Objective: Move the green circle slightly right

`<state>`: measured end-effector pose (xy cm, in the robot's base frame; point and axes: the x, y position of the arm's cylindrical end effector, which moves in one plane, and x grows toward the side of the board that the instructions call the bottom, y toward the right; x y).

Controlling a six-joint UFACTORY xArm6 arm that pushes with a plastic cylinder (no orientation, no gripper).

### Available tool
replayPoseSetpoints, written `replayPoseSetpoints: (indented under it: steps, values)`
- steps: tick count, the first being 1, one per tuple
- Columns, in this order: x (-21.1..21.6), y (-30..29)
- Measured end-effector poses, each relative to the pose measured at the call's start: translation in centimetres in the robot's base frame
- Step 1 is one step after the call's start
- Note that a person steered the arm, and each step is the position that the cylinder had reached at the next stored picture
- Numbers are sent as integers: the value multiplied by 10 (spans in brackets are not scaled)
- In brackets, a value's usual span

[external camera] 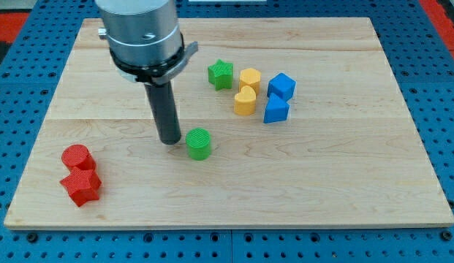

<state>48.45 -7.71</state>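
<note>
The green circle [199,143] is a short green cylinder on the wooden board [336,168], a little left of the middle. My tip [169,139] stands just to its left, a small gap apart, and slightly higher in the view. The dark rod rises from there to the grey arm body at the view's top left.
A green star [221,74], a yellow hexagon block [250,79], a yellow heart block [245,101] and two blue blocks [281,86] [275,109] cluster above and right of the circle. A red cylinder [76,158] and a red star [82,185] sit at the lower left.
</note>
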Motion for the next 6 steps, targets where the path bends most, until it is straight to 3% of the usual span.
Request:
replayPoseSetpoints:
  steps: [1, 6]
  values:
    - [21, 13]
    - [21, 42]
